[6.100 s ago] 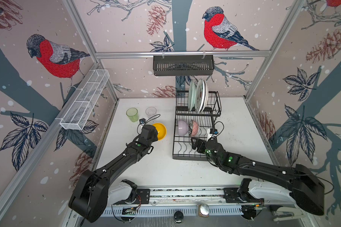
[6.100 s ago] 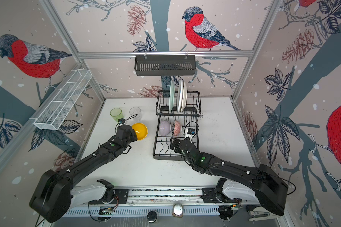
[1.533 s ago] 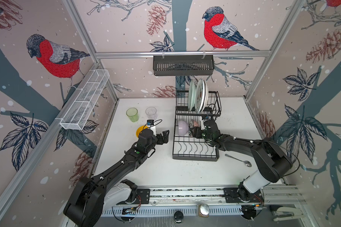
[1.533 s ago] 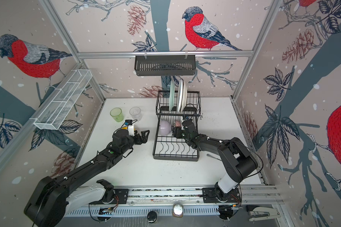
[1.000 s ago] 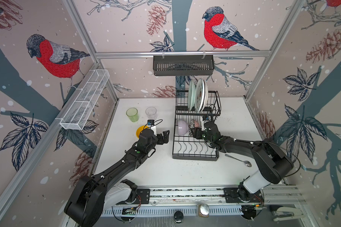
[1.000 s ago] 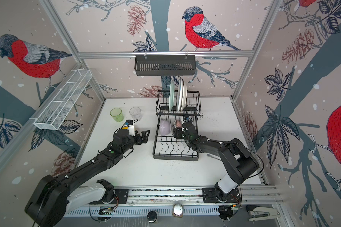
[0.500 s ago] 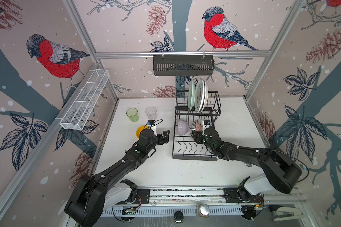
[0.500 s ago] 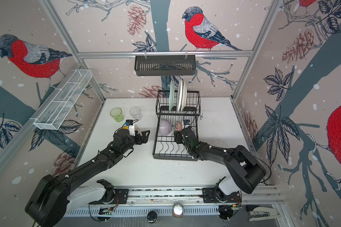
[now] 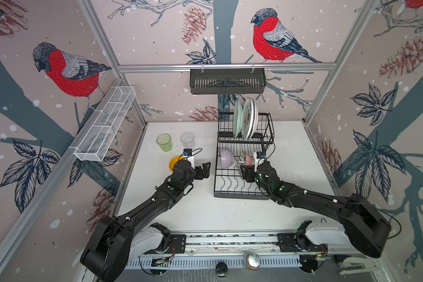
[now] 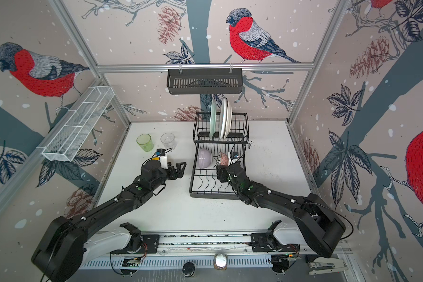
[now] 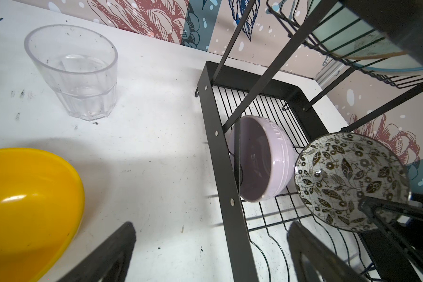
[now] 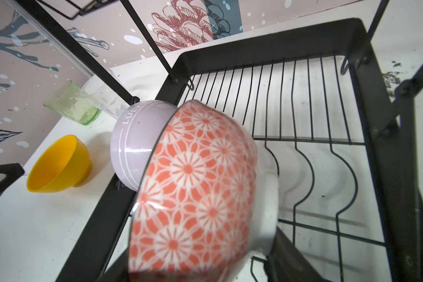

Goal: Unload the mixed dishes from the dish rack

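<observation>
Currently the right gripper (image 9: pixel 244 171) is clamped on the pink-patterned bowl (image 9: pixel 245 158) over the lower tier of the dish rack (image 9: pixel 239 193).
Both top views: both arms reach low toward twelve o'clock. The left gripper (image 9: pixel 204 170), jaws apart, hovers at the rack's nine o'clock. Three plates (image 9: pixel 246 118) stand on edge up top. One lilac bowl (image 9: pixel 226 158) sits at the held bowl's nine o'clock. One green glass (image 9: pixel 164 142), one clear glass (image 9: pixel 187 140) and one yellow bowl (image 9: pixel 173 163) sit on the table (image 9: pixel 291 146) around ten o'clock. Left wrist view: both racked bowls turn their mouths toward the left gripper (image 11: pixel 210 232). Right wrist view: the pink-patterned bowl (image 12: pixel 198 195) stands on edge just beside the lilac bowl (image 12: pixel 137 144).
</observation>
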Available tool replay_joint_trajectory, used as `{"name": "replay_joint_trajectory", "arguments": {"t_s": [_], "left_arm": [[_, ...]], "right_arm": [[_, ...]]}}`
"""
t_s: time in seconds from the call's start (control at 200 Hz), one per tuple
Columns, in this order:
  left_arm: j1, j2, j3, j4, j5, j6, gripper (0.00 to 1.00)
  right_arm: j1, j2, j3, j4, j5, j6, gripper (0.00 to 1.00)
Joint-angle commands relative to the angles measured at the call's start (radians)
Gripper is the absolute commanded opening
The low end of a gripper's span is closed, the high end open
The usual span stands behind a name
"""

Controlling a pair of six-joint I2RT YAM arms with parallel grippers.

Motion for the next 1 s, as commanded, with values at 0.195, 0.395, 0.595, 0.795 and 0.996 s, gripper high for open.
{"name": "replay_joint_trajectory", "arguments": {"t_s": [0.195,0.395,0.595,0.795,0.996], "left_arm": [[-0.024,-0.001,0.014,0.028,0.069,-0.018,0.94],[-0.099,-0.023,0.037,0.038,0.102,-0.052,0.93],[-0.183,-0.017,0.094,0.027,0.115,-0.066,0.93],[-0.212,0.052,0.15,0.006,0.158,-0.079,0.93],[-0.23,0.135,0.207,0.01,0.209,-0.115,0.93]], "right_arm": [[0.01,-0.19,-0.087,0.017,-0.049,0.068,0.58],[0.01,-0.325,-0.131,0.0,-0.119,0.103,0.59],[0.01,-0.413,-0.151,0.007,-0.199,0.125,0.61],[0.014,-0.475,-0.197,0.087,-0.286,0.161,0.61],[0.014,-0.528,-0.239,0.136,-0.332,0.19,0.61]]}}
